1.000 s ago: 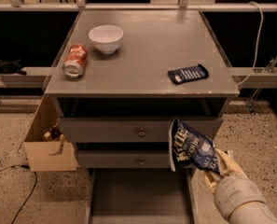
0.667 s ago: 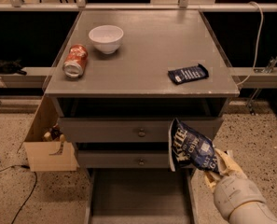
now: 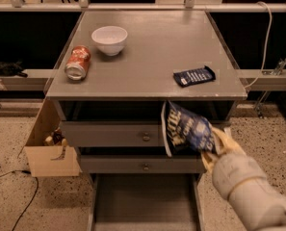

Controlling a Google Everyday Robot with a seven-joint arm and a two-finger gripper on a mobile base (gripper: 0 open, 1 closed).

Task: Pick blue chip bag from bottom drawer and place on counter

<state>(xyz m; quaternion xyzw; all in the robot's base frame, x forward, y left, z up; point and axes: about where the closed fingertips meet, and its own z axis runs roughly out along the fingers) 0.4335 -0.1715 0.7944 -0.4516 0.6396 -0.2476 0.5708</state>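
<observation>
My gripper [image 3: 214, 148] is at the lower right, in front of the drawer cabinet, shut on the lower right edge of the blue chip bag [image 3: 186, 129]. The crumpled bag hangs in the air in front of the two upper drawers, its top just below the counter's front edge. The counter [image 3: 152, 57] is the grey cabinet top above it. The bottom drawer [image 3: 142, 201] stands pulled out below, its grey floor showing nothing on it.
On the counter stand a white bowl [image 3: 109, 39], a red can [image 3: 78, 62] lying on its side at the left, and a small flat dark-blue packet [image 3: 194, 76] near the front right. A cardboard box [image 3: 48, 150] stands left of the cabinet. A cable [image 3: 17, 201] runs across the floor.
The bag and my gripper have risen; the bag's top now reaches close under the counter's front edge. Nothing on the counter has moved.
</observation>
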